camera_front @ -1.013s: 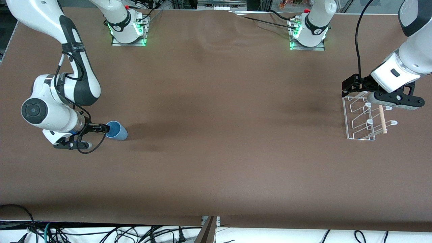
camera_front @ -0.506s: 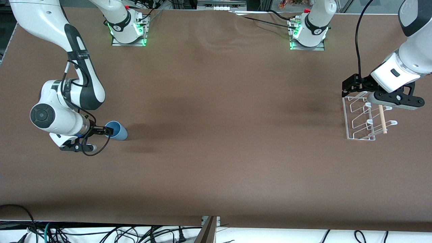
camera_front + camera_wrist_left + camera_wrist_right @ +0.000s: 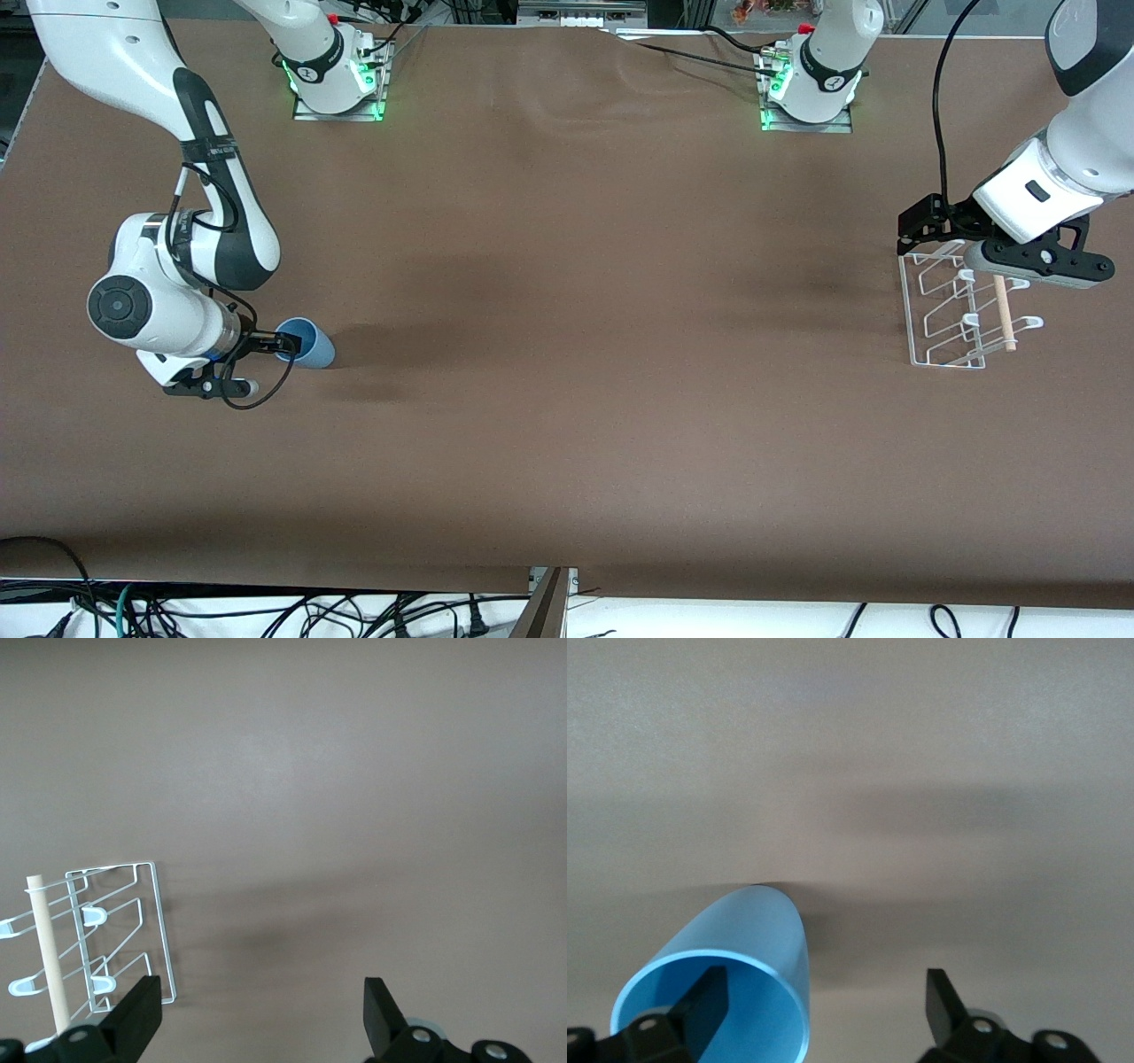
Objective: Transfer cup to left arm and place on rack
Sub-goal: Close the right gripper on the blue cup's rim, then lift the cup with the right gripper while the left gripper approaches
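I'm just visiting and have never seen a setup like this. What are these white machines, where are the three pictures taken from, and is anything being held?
These are two robot arms bolted to a brown table, each ending in a two-finger gripper. The wide picture comes from a high camera facing the arms. The other two come from small cameras on the arms' wrists, looking down past the fingers.

Two things are on the table. A light-blue cup lies on its side toward the right arm's end. A white wire rack with a wooden dowel stands toward the left arm's end.

The right gripper is open at the cup's mouth, with one finger inside the rim and the other outside. It has not yet clamped, so nothing is held. The left gripper waits open above the rack.
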